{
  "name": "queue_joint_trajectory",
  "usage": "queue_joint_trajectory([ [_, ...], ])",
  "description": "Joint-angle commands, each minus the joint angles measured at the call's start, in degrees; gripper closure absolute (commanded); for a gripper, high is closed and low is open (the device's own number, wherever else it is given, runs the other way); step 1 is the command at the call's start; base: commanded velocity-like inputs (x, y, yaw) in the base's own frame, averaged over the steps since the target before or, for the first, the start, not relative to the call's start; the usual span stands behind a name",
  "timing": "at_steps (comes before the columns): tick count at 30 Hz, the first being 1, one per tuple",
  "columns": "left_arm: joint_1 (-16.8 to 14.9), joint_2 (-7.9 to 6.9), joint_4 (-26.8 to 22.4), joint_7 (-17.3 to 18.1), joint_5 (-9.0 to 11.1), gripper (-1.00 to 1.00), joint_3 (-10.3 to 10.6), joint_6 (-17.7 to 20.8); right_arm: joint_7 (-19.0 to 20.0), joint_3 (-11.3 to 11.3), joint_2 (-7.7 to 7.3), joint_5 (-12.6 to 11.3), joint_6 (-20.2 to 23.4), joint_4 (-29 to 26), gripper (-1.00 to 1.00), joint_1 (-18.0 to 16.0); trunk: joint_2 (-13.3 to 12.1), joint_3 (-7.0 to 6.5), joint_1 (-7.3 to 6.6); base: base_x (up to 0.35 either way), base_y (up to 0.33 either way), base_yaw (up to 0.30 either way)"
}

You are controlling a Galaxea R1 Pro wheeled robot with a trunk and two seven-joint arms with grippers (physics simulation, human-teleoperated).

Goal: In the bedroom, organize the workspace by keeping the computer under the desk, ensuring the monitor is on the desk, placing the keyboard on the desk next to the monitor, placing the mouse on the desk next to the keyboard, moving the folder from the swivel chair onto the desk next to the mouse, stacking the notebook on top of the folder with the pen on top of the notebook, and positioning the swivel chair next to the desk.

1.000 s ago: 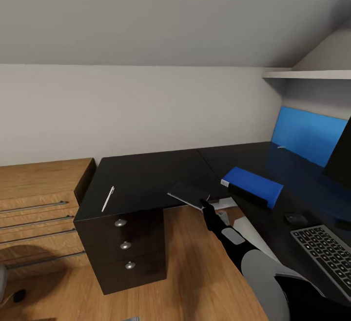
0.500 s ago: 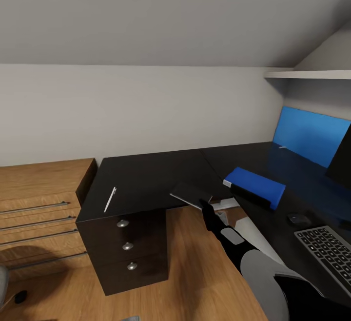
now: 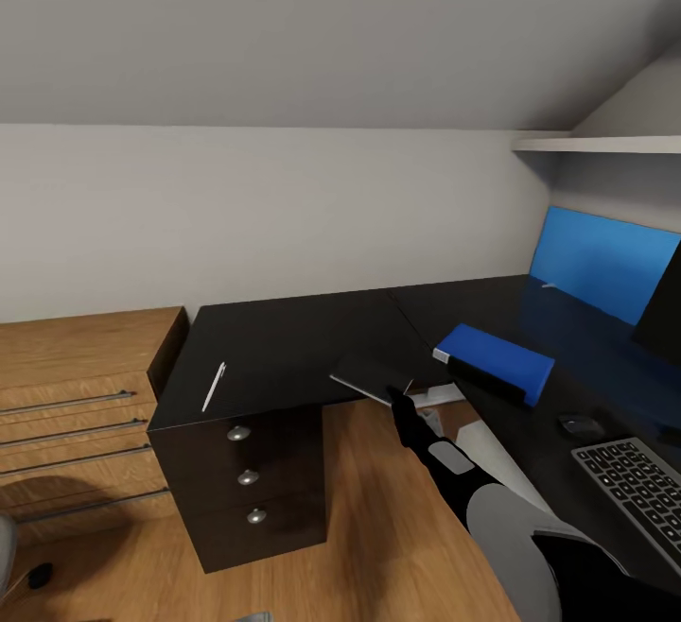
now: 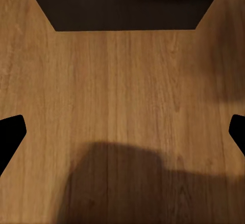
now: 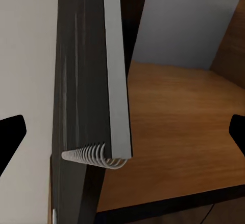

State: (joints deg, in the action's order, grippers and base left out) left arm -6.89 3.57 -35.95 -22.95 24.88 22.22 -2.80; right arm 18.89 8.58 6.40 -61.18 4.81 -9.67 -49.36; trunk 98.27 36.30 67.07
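The right gripper (image 3: 405, 397) is open around the notebook (image 3: 371, 376) at the desk's (image 3: 284, 343) front edge, over the wood floor (image 3: 378, 527); in the wrist view the spiral-bound notebook (image 5: 94, 91) sits between the two fingers, which do not hold it yet. There is no grip yet; if taken by one corner, the notebook could tip, slide out, or catch the desk edge when lifted toward the blue folder (image 3: 494, 362). The desk surface between them is bare, giving room. The pen (image 3: 213, 386) lies well apart on the left wing, near its edge. The mouse (image 3: 579, 425) and keyboard (image 3: 638, 494) lie to the right of the folder. The left gripper's fingers stand wide apart over the floor, empty.
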Motion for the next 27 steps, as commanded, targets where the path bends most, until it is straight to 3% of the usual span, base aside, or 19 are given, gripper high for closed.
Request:
queue_joint_trajectory([
  [1, -0.1, -0.05, 0.0, -0.4, 0.6, -1.00, 0.4, -0.3, 0.2, 0.5, 0.02, -0.2, 0.4, 0.0, -1.00, 0.0, 0.0, 0.05, -0.01, 0.024, 0.000, 0.000],
  [14, -0.1, 0.01, 0.0, -0.6, 0.5, -1.00, 0.5, -0.3, 0.2, 0.5, 0.01, -0.2, 0.4, 0.0, -1.00, 0.0, 0.0, 0.05, -0.01, 0.099, 0.000, 0.000],
  [15, -0.1, 0.02, 0.0, -0.6, 0.5, -1.00, 0.5, -0.3, 0.1, 0.5, 0.01, -0.2, 0.4, 0.0, 1.00, 0.0, 0.0, 0.05, -0.01, 0.013, 0.000, 0.000],
  [27, -0.1, 0.03, 0.0, -0.6, 0.6, -1.00, 0.5, -0.3, 0.2, 0.1, 0.01, -0.2, 0.5, 0.0, 1.00, 0.0, 0.0, 0.05, -0.01, 0.002, 0.000, 0.000],
])
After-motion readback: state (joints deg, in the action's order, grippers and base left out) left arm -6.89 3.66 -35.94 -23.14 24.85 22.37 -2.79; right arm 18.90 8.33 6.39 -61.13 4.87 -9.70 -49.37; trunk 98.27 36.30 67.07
